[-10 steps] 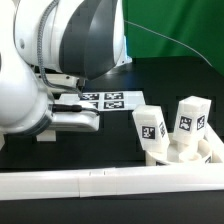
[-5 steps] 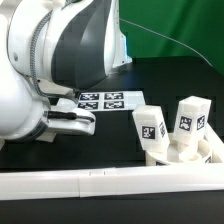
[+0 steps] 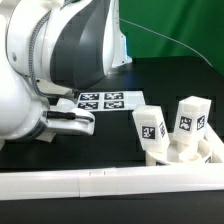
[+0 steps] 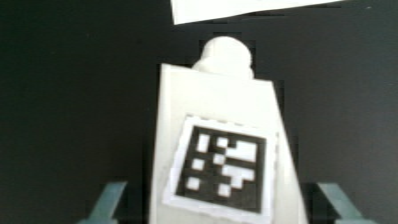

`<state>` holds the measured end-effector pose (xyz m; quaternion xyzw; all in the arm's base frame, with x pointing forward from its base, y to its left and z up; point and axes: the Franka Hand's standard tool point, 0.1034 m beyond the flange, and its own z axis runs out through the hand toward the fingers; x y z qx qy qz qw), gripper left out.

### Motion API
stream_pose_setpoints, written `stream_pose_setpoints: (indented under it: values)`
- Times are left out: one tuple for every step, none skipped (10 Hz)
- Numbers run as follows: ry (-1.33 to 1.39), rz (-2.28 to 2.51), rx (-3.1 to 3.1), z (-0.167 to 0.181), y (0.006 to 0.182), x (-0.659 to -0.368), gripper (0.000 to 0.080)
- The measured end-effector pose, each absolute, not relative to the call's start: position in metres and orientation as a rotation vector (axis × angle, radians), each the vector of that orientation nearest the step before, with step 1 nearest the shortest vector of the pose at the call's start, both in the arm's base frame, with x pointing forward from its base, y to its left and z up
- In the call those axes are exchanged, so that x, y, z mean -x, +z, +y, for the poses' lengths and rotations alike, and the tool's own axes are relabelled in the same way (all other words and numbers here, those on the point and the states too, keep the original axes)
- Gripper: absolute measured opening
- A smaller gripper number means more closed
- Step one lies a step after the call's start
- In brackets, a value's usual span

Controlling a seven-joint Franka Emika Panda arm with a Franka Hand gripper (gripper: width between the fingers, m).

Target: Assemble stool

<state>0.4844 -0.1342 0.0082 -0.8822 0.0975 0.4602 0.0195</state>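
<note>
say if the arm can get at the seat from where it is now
Probably yes: only bare table lies between the tool and the seat, with the marker board flat beside that path. But the tool is shut on a leg, and two legs stand on the seat.

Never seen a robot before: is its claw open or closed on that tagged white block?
Closed on it: in the wrist view the end effector has one finger on each side of the white leg.
</note>
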Motion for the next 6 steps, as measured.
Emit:
stream_pose_setpoints:
  values:
    - [1.428, 0.303, 2.738, -0.134, 0.008, -0.484, 0.0322]
    - [1.423, 0.302, 2.740, -0.134, 0.010, -0.486, 0.0324]
    - [1.377, 0.281, 2.767, -0.126, 0.031, -0.499, 0.0324]
    - [1.307, 0.301, 2.800, -0.118, 0.054, -0.508, 0.0324]
    - [1.308, 0.345, 2.786, -0.116, 0.073, -0.505, 0.0324]
    - [1.301, 0.363, 2.778, -0.121, 0.081, -0.504, 0.0324]
